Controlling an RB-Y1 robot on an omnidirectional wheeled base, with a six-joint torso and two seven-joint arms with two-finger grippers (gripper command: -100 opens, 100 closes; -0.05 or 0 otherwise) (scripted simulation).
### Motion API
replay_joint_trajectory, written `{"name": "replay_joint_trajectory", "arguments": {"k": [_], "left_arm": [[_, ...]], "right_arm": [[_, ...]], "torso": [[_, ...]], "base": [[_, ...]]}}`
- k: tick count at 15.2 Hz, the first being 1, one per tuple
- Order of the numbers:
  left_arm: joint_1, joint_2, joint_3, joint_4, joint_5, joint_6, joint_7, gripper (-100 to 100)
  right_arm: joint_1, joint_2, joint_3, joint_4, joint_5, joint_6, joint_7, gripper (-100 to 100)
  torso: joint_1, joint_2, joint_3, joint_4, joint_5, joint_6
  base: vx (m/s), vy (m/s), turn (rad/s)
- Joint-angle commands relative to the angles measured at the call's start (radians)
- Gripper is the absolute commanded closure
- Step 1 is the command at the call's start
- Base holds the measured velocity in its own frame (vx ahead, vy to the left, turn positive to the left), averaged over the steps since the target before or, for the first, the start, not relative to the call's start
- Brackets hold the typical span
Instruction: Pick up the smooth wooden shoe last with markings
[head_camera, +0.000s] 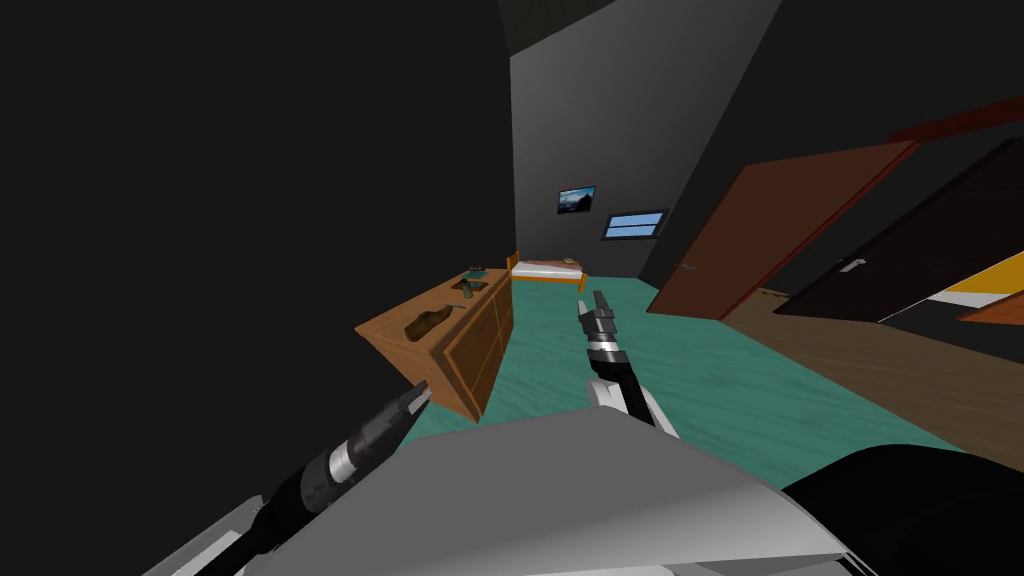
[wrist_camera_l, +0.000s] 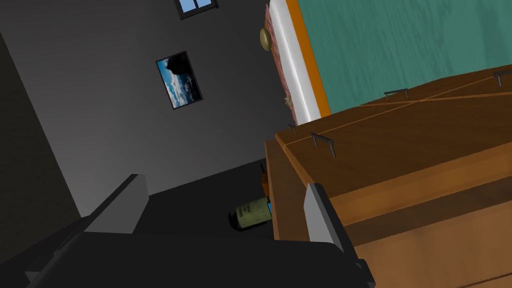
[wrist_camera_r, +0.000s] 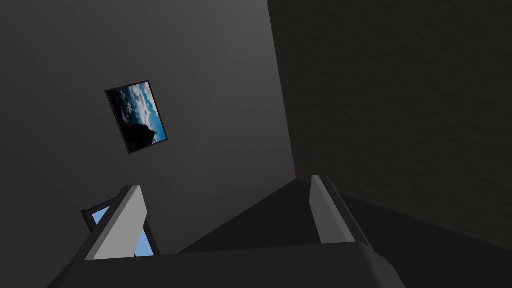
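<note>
Two end effectors, both spread wide and empty. Brown shoe last (head_camera: 425, 323) lies on the dresser (head_camera: 485, 335) top, towards its near end. Left end effector (head_camera: 415, 400) hangs just short of the dresser's near corner, probably staged for the reach; right end effector (head_camera: 597, 305) is out over the green floor (head_camera: 700, 370), clear of the work

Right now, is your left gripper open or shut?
Open. The left gripper has its two fingers standing wide apart, gripping nothing, beside the wooden dresser corner.
</note>
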Motion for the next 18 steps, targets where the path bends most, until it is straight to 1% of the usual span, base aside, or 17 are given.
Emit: {"name": "replay_joint_trajectory", "arguments": {"k": [1,2,3,6,7,8,10,11,12,14,15,16,18], "left_arm": [[0.006,0.05,-0.003,0.018,-0.002,-0.012,0.005,-100],[0.006,0.068,-0.003,0.018,-0.002,-0.012,0.005,-100],[0.022,0.093,-0.011,0.054,-0.008,-0.028,0.019,-100],[0.022,0.158,-0.011,0.054,-0.008,-0.028,0.019,-100],[0.022,0.159,-0.011,0.054,-0.008,-0.028,0.019,-100],[0.037,0.196,-0.018,0.089,-0.014,-0.043,0.034,-100],[0.037,0.236,-0.018,0.089,-0.014,-0.043,0.034,-100],[0.037,0.25,-0.018,0.089,-0.014,-0.043,0.034,-100],[0.052,0.281,-0.023,0.124,-0.02,-0.058,0.048,-100],[0.052,0.329,-0.023,0.124,-0.02,-0.058,0.048,-100],[0.052,0.341,-0.023,0.124,-0.02,-0.058,0.048,-100],[0.066,0.371,-0.026,0.158,-0.025,-0.073,0.063,-100],[0.066,0.418,-0.026,0.158,-0.025,-0.073,0.063,-100]], "right_arm": [[0.0,0.0,0.0,0.0,0.0,0.0,0.0,0],[0.0,0.0,0.0,0.0,0.0,0.0,0.0,0],[0.0,0.0,0.0,0.0,0.0,0.0,0.0,0],[0.0,0.0,0.0,0.0,0.0,0.0,0.0,0],[0.0,0.0,0.0,0.0,0.0,0.0,0.0,0],[0.0,0.0,0.0,0.0,0.0,0.0,0.0,0],[0.0,0.0,0.0,0.0,0.0,0.0,0.0,0],[0.0,0.0,0.0,0.0,0.0,0.0,0.0,0],[0.0,0.0,0.0,0.0,0.0,0.0,0.0,0],[0.0,0.0,0.0,0.0,0.0,0.0,0.0,0],[0.0,0.0,0.0,0.0,0.0,0.0,0.0,0],[0.0,0.0,0.0,0.0,0.0,0.0,0.0,0],[0.0,0.0,0.0,0.0,0.0,0.0,0.0,0]], "torso": [[0.0,0.0,0.0,0.0,0.0,0.0],[0.0,0.0,0.0,0.0,0.0,0.0],[0.0,0.0,0.0,0.0,0.0,0.0],[0.0,0.0,0.0,0.0,0.0,0.0],[0.0,0.0,0.0,0.0,0.0,0.0],[0.0,0.0,0.0,0.0,0.0,0.0],[0.0,-0.001,0.0,0.0,0.0,0.0],[0.0,-0.001,0.0,0.0,0.0,0.0],[0.0,-0.001,0.0,0.0,0.0,0.0],[0.0,-0.001,-0.001,0.0,0.0,0.0],[-0.001,-0.001,-0.001,0.0,0.0,0.0],[-0.001,-0.001,-0.001,0.0,0.0,0.0],[-0.001,-0.002,-0.001,0.0,0.0,0.0]], "base": [[0.0,0.003,-0.023],[0.0,0.0,0.0],[0.004,0.001,-0.047],[0.003,0.001,-0.028],[0.0,0.0,0.0],[0.006,0.0,-0.049],[0.009,0.0,-0.038],[0.0,0.0,0.0],[0.011,-0.001,-0.034],[0.015,-0.001,-0.033],[0.008,0.0,0.003],[0.014,-0.003,-0.028],[0.02,-0.002,-0.026]]}}
